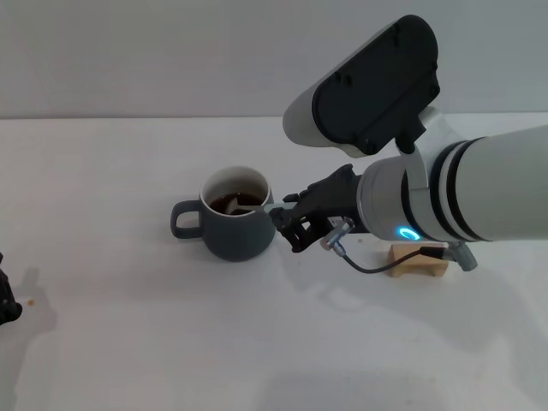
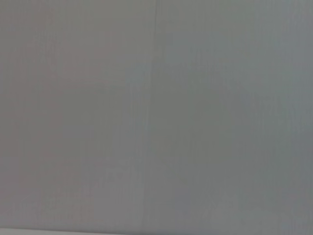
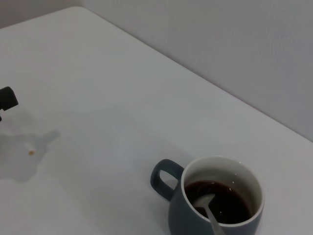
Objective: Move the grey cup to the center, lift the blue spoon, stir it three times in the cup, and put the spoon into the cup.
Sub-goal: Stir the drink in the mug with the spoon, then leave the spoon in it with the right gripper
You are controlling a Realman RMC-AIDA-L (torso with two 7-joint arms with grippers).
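Looks like a lab or robot test bench rather than a home. Bare white table [image 1: 128, 342] running to its far edge against a plain grey wall [image 1: 128, 51]. Only 1 cup [image 1: 236, 224] near the centre, 1 wooden block [image 1: 418, 261] toward the right edge, and a small brown spot [image 3: 31, 152] near the left edge.

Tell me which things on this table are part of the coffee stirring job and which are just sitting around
Part of the job:
- grey cup, with dark liquid
- blue spoon, bowl in the liquid
- right gripper, at the cup's rim
- left gripper, parked at the table's left edge

Just lying about:
- wooden block, under the right arm
- small brown speck on the table
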